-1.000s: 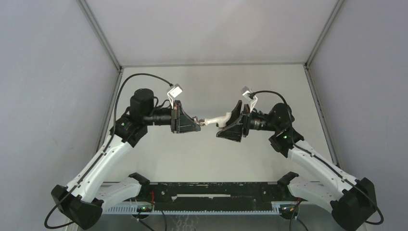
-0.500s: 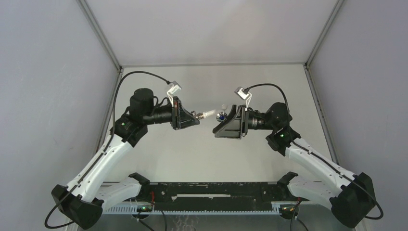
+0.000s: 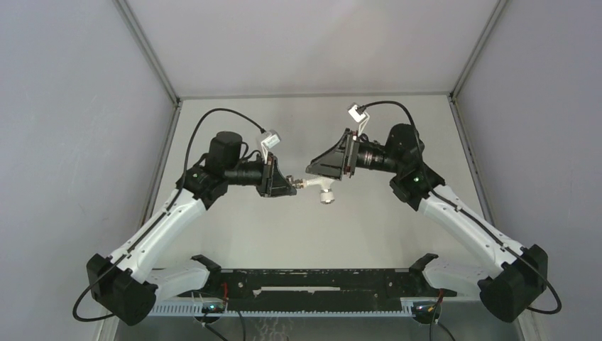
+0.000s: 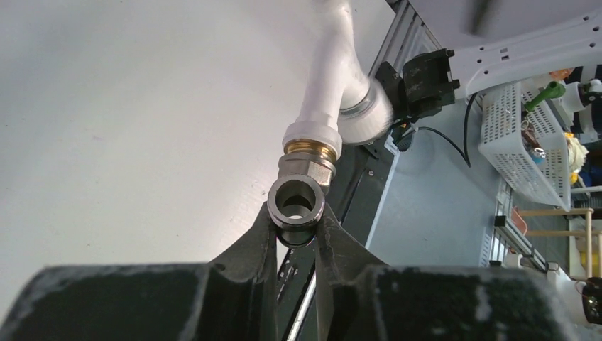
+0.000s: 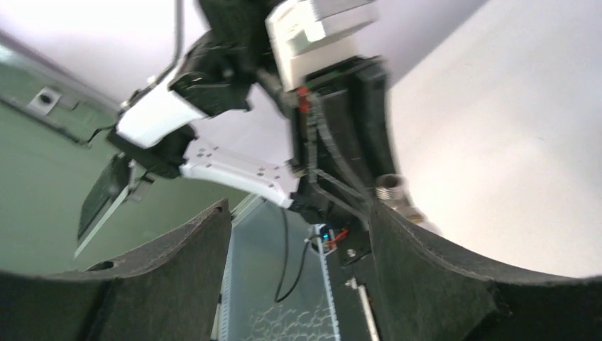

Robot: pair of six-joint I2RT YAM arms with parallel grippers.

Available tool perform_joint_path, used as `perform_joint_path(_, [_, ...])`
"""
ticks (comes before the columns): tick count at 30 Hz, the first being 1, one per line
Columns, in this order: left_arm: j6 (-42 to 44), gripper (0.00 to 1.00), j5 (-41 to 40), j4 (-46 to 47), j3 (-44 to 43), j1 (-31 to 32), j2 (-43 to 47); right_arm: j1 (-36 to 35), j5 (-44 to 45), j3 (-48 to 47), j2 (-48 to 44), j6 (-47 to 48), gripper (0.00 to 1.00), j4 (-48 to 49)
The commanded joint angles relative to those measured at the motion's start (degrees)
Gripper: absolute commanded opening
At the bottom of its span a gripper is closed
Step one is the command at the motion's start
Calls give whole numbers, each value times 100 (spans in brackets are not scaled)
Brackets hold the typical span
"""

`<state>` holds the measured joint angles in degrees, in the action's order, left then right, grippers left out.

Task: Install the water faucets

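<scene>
My left gripper [image 3: 293, 185] [image 4: 295, 223] is shut on the grey metal fitting [image 3: 302, 182] [image 4: 297, 202], held in the air over the table. Its open bore faces the left wrist camera. A brass ring [image 4: 310, 148] joins it to the white plastic tap piece [image 3: 324, 190] [image 4: 328, 85], which sticks out past my fingertips with its round knob [image 4: 367, 114] to one side. My right gripper [image 3: 314, 169] [image 5: 298, 220] stands open just behind and above the tap, with nothing between its fingers. In the right wrist view the fitting's threaded end [image 5: 388, 187] shows beside the right-hand finger [image 5: 433, 270].
The pale table [image 3: 284, 234] lies below both arms. A black rail [image 3: 305, 280] runs along the near edge between the arm bases. Grey enclosure walls stand left, right and behind. A white basket [image 4: 529, 142] sits outside the cell.
The right gripper has let go of the white tap, backed off, then swung up and behind it, still open. The left arm has moved down with the joined parts.
</scene>
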<state>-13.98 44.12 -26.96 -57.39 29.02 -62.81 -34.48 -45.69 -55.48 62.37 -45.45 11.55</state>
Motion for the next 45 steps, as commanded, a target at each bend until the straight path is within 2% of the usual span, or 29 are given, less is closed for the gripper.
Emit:
perform_joint_path(1, [-14, 0, 373, 141, -28, 17, 99, 345, 221, -440, -3, 780, 77, -1191])
perform_joint_path(3, [-242, 0, 544, 0, -112, 6, -42, 325, 752, -405, -487, 1489, 81, -1672])
perform_joint_path(6, [-473, 0, 873, -82, -183, -1, -174, -25, 1720, 147, -1225, 3128, 85, -2037])
perform_joint_path(8, [-531, 0, 953, -113, -233, -1, -104, -486, 2284, 703, -1773, 4368, 87, -1987])
perform_joint_path(11, [-456, 0, 900, -305, -410, -9, 32, -975, 3426, 1437, -2520, 5001, 93, -1569])
perform_joint_path(14, [-169, 0, 952, -543, -580, -10, 171, -778, 3986, 1820, -2937, 4348, 99, -1240])
perform_joint_path(16, [-6, 0, 912, -635, -620, -10, 272, -285, 3067, 1984, -3016, 3938, 100, -1232])
perform_joint_path(19, [-75, 0, 853, -468, -570, -10, 387, 631, 823, 2349, -2823, 2574, 100, -324])
perform_joint_path(21, [-183, 0, 857, -310, -563, -12, 404, 951, 192, 2472, -2479, 1672, 100, 299])
perform_joint_path(25, [-298, 0, 676, -82, -545, -2, 459, 922, -393, 2512, -1873, 1075, 97, 624])
perform_joint_path(27, [-377, 0, 623, 24, -541, 3, 483, 752, -469, 2654, -1818, 896, 97, 998])
perform_joint_path(30, [-531, 0, 585, 333, -483, -3, 529, 241, -73, 2735, -1770, 984, 98, 1242])
perform_joint_path(34, [-564, 0, 444, 380, -487, -9, 513, 120, -192, 2693, -1407, 453, 98, 1987])
perform_joint_path(42, [-503, 0, 121, 317, -489, -10, 310, -342, 51, 2654, -1415, 255, 95, 2471])
perform_joint_path(45, [-302, 0, -73, 68, -440, -9, 257, -469, 236, 2424, -1654, 248, 96, 2205])
